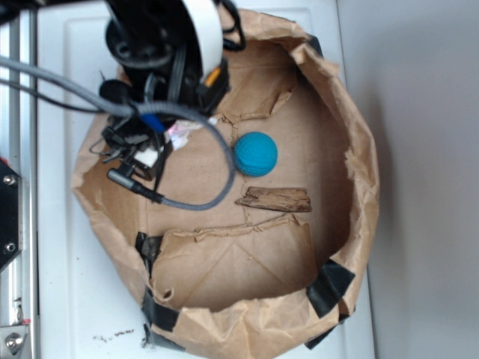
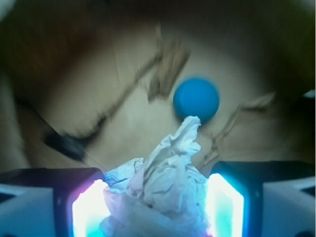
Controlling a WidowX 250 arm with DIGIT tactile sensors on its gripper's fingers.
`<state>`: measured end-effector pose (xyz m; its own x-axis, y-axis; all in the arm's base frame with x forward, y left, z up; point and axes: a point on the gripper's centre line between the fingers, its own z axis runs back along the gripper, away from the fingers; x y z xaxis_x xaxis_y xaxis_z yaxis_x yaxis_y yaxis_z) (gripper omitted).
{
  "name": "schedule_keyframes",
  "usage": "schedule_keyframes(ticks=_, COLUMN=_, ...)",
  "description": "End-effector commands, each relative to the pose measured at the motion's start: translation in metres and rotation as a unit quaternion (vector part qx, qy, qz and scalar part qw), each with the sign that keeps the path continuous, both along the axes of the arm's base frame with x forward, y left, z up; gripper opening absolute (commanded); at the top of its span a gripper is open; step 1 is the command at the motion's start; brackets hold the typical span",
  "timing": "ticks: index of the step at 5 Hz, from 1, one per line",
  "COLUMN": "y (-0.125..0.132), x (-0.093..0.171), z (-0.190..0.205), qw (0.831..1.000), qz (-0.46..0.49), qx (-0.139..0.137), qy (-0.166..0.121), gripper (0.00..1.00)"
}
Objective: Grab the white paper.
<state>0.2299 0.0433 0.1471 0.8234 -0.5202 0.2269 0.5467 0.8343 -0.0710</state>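
My arm (image 1: 168,45) reaches down from the top left into the brown bag (image 1: 352,187), and bends low over the left side of the bag floor. A grey cable (image 1: 202,202) loops from it across the floor. My gripper (image 2: 157,197) is partly closed, and its two glowing fingers (image 2: 89,207) press on both sides of the white paper (image 2: 160,182). I hold the paper between them. A crumpled tip of it pokes up in front. The paper is at the left side of the bag, near the back wall. A blue ball (image 1: 256,153) sits near the middle of the floor, apart from me. A wood bit (image 1: 275,199) lies just in front of the ball.
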Motion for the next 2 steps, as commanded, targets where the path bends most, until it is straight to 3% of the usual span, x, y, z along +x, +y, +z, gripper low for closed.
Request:
schedule_keyframes(ticks=1, y=-0.0261, x=0.0154, z=0.0373, qw=1.000, qz=0.023, qx=0.015, qy=0.000, gripper=0.00)
schedule_keyframes(ticks=2, y=-0.0257, x=0.0097, z=0.0361, qw=0.999, qz=0.032, qx=0.029, qy=-0.003, gripper=0.00)
